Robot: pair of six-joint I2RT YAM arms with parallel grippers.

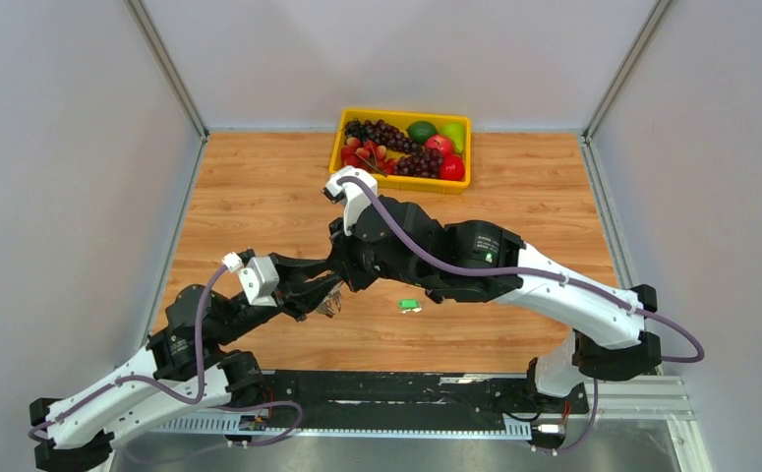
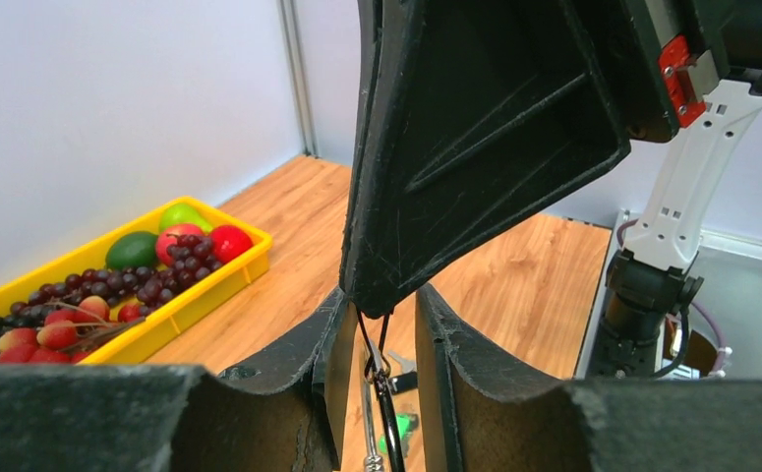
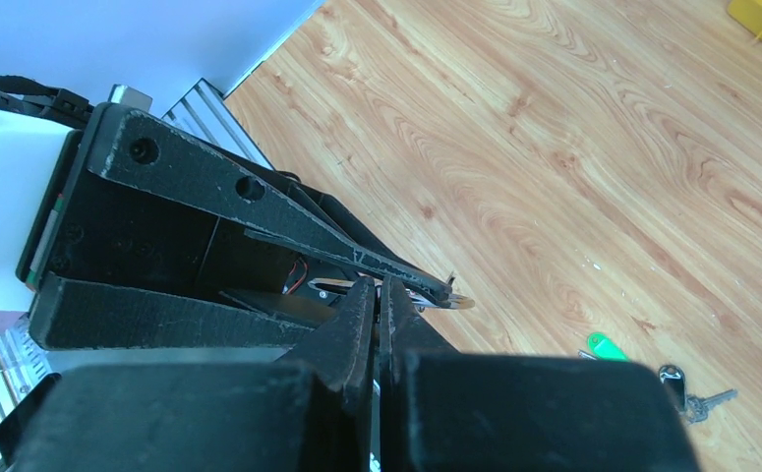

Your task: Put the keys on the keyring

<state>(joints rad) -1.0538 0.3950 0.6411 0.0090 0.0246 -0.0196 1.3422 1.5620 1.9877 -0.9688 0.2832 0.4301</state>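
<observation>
My left gripper [image 1: 325, 298] and right gripper [image 1: 341, 279] meet tip to tip above the table's middle. In the left wrist view the left gripper [image 2: 383, 297] has a silver keyring [image 2: 368, 423] edge-on between its fingers, with a thin dark wire loop [image 2: 375, 344] running up into the right gripper's tip. In the right wrist view the right gripper [image 3: 378, 288] is shut, and the keyring [image 3: 458, 301] pokes out beside it. A green-headed key [image 1: 409, 306] lies on the table, also in the right wrist view [image 3: 608, 346]. A black-headed key [image 3: 674, 379] lies next to it.
A yellow tray [image 1: 396, 183] of plastic fruit stands at the table's far middle. It also shows in the left wrist view [image 2: 200, 295]. Grey walls close in the left, right and back sides. A black rail runs along the near edge between the arm bases.
</observation>
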